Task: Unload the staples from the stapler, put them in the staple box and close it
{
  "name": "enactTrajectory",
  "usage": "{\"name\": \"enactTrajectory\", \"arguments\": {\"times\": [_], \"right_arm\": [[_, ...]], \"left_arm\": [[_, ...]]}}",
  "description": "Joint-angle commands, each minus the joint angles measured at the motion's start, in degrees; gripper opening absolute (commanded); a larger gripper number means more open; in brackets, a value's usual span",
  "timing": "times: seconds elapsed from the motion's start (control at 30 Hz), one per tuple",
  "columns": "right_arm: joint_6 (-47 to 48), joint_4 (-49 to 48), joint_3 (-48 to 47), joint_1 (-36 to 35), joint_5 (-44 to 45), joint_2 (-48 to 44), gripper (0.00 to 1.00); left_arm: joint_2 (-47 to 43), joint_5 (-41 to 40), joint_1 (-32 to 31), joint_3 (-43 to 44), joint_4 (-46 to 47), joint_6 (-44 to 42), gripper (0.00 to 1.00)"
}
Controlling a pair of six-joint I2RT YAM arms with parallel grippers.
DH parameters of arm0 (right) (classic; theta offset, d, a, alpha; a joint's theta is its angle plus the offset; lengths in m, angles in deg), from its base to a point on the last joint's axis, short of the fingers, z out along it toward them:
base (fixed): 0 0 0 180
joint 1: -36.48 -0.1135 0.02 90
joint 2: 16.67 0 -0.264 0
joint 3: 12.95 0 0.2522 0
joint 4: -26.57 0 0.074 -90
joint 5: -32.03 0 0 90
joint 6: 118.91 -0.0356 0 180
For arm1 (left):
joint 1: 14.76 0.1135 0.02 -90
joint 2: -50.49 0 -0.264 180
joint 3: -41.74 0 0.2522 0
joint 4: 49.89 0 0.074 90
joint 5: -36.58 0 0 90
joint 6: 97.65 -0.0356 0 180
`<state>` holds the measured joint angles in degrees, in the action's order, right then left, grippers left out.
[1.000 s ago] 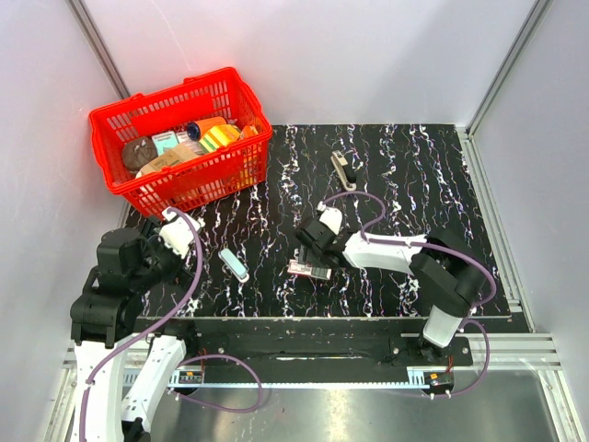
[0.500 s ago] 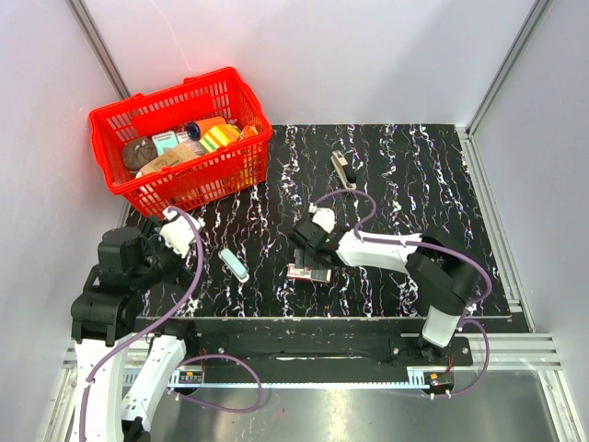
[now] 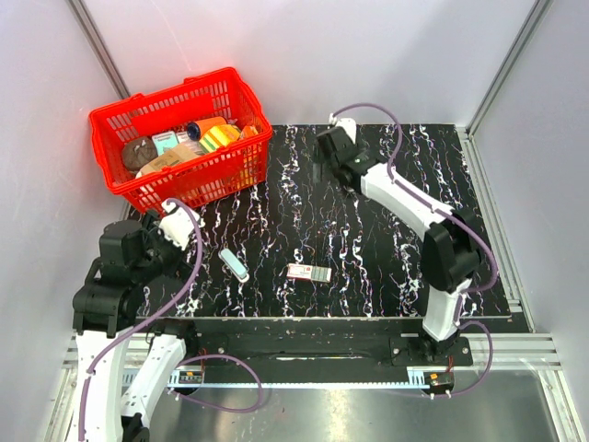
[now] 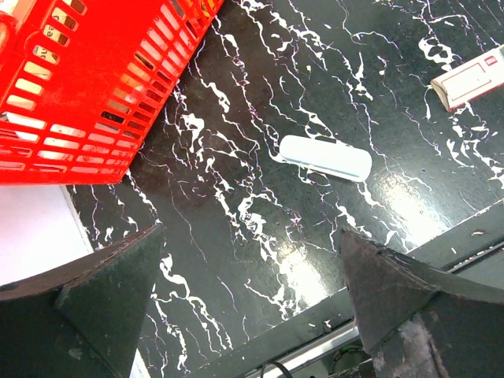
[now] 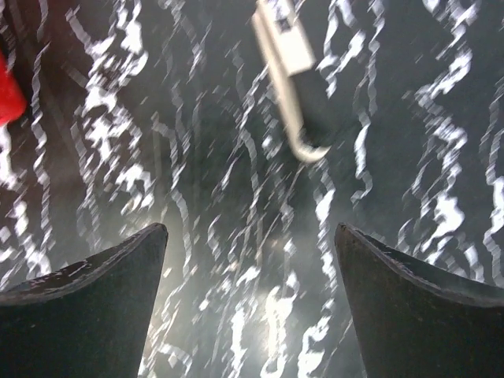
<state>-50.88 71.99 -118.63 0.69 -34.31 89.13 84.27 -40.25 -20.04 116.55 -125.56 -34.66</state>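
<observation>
Two arms, silvery and dark, form the stapler (image 5: 285, 79).

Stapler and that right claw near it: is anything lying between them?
Nothing. In the right wrist view, only bare black marbled table separates the open right gripper from the stapler, though that picture is blurred.

Glossy marbled table (image 4: 236, 260), plastic basket (image 4: 94, 79)
</observation>
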Motion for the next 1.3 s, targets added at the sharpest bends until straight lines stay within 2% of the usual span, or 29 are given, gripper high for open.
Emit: {"name": "enactTrajectory", "arguments": {"times": [0.0, 0.2, 0.33, 0.57, 0.73, 1.13, 1.27], "right_arm": [[13.4, -0.3, -8.0, 5.0, 2.5, 7.4, 0.94], [14.3, -0.3, -15.7, 13.6, -12.0, 14.1, 0.90], [15.0, -1.4, -19.3, 15.5, -15.1, 17.9, 0.85], [14.4, 0.6, -26.0, 16.6, -18.5, 25.1, 0.75], [12.6, -0.6, -24.9, 16.6, -18.0, 26.9, 0.70], [10.4, -3.2, -22.5, 16.6, -15.7, 28.0, 0.56], [10.0, -2.8, -22.6, 16.6, -15.9, 28.2, 0.43]], "left_arm": [[1.9, -0.9, 0.1, 1.7, 3.3, 2.2, 0.99], [4.6, 1.9, 0.2, 3.1, 4.4, 3.3, 0.98], [3.6, 3.2, 0.1, 0.7, 7.8, 2.8, 0.99], [5.9, 1.5, 0.2, -0.4, 11.3, 4.8, 0.99], [8.7, 0.4, 0.2, 0.3, 11.7, 7.6, 0.99], [8.5, 0.5, 0.2, 1.5, 12.5, 10.4, 0.99], [9.2, 4.0, 0.1, 2.6, 11.2, 12.5, 0.99]]}}
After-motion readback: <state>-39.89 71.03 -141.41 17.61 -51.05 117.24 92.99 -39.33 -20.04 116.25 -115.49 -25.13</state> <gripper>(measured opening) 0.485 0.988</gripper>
